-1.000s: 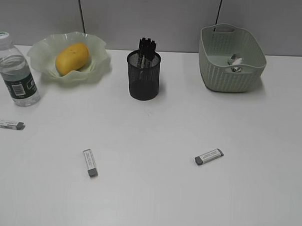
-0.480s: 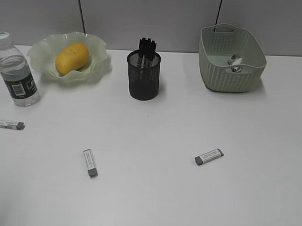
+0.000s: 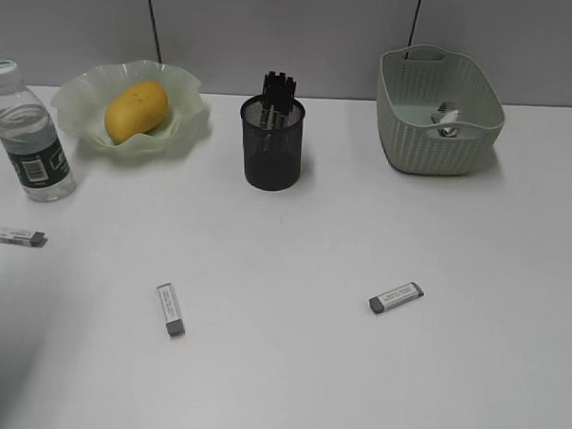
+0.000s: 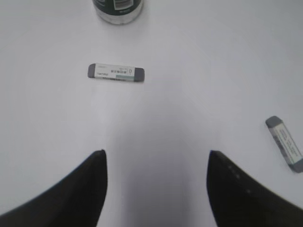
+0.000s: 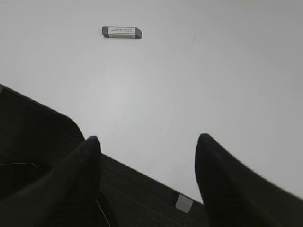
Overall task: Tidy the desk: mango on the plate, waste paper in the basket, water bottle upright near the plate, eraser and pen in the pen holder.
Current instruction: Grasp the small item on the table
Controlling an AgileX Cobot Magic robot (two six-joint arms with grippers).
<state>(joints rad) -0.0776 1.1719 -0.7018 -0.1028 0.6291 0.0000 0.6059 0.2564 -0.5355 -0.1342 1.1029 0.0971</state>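
A: Three erasers loose on the table (image 3: 298,377): one at the left edge of the frame (image 3: 18,236), one lower left of centre (image 3: 171,309), one right of centre (image 3: 395,297). Remaining work, by the look of it.

B: Confirmed. Status of the other items?

A: Mango (image 3: 136,110) lying in the plate (image 3: 190,125), upper left. Water bottle (image 3: 30,137) upright, just beside the plate on its left. Waste paper (image 3: 446,120) inside the basket (image 3: 441,145), upper right. Pens standing in the pen holder (image 3: 271,145), top centre. Judged complete on all four counts; no loose pen visible anywhere.

B: State of the jaws?

A: Left gripper (image 4: 156,158): jaws spread, nothing between them, above bare table. Left-edge eraser (image 4: 116,72) ahead in the upper part of the left wrist view, bottle base (image 4: 118,8) beyond it at the top, second eraser (image 4: 285,143) at the right edge. Right gripper (image 5: 144,142): jaws spread, empty, near the table's front edge, with the third eraser (image 5: 121,32) well ahead, upper left of that view.

B: Neither arm visible in the exterior view?

A: Correct. Only a faint shadow at the lower left corner.

B: Overall progress?

A: Mostly done. Left to do: pick up each eraser flat off the table and drop into the mesh holder.
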